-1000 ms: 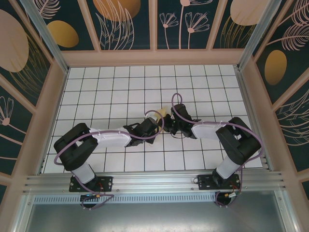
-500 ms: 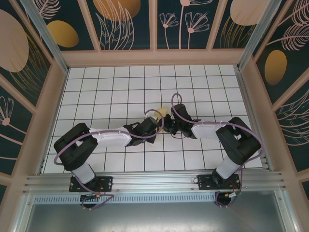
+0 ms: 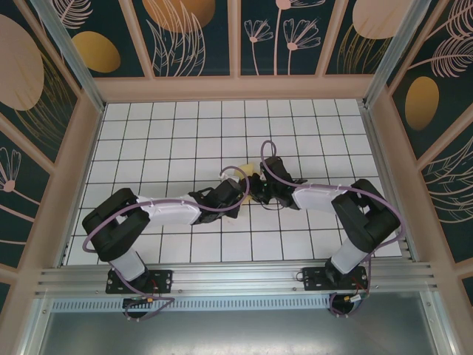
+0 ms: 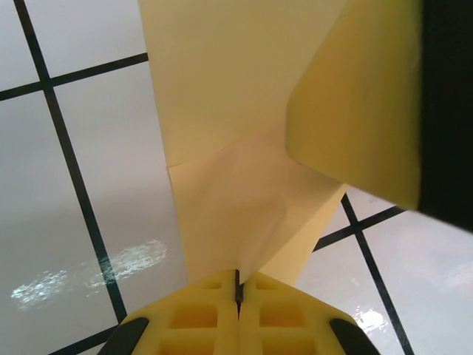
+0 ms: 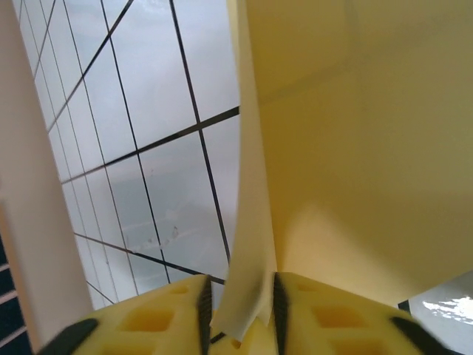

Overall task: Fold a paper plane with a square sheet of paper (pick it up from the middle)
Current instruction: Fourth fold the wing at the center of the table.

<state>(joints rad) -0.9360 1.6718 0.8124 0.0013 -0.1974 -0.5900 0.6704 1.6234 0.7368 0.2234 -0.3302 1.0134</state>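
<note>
**Top external view: sheet between both grippers on mid-table**

Top external view places the yellow sheet of paper over the middle of the white grid table, lying on the surface with a flap raised. The left gripper and the right gripper meet over the sheet from opposite sides.

Left wrist view: the left gripper has its pads pressed together with no gap. They are clamped on a lower point of the sheet of paper, where creased panels converge. Judgement: this grip acts as an anchor, holding the fold line fixed.

Right wrist view: the right gripper is partly open. The gap between its pads holds a thin upright edge of the sheet of paper, and a wider panel rises beside that edge.

Judgement: holding the sheet down on the table gives both arms room to bend a flap along its crease. A finished dart shape cannot be confirmed, so folding appears to be mid-course.
</note>
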